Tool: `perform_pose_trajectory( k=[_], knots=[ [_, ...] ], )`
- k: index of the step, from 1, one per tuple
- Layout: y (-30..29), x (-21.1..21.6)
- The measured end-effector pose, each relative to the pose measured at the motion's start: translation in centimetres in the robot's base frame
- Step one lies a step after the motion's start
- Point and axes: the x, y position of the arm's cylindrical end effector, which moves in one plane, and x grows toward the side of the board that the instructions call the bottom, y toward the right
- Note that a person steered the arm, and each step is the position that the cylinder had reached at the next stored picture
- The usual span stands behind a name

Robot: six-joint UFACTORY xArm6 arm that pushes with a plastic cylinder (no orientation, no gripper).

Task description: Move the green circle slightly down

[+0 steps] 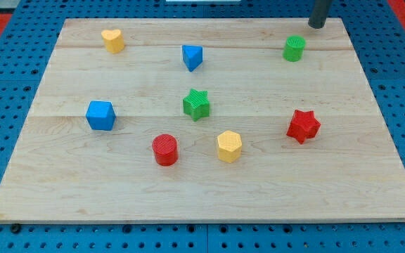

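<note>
Green circle [294, 48] sitting far right, untouched. My tip [317, 25] hovering just beyond it, to its right; no pincer showing, state unknowable. Approach step; next, shifting left, pushing nearward.

A pale wooden board [209, 190] lies on blue pegboard [5, 91].

The dark rod [320, 13] is cut off by the view's top edge, so only its lower stretch shows; my tip [316, 26] shows at the worktop's [118, 190] far edge, above and to the right of the green circle [294, 48]. Whether the tip touches the surface cannot be told. The blue pegboard [5, 140] around the worktop runs out of every edge.
</note>
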Motion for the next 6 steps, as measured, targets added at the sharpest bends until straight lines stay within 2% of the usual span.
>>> perform_pose_trajectory(
  k=[1,4,6],
  knots=[
    [-1.9,1.1],
    [-9.3,10.2],
    [-10.6,11.3]
  ],
)
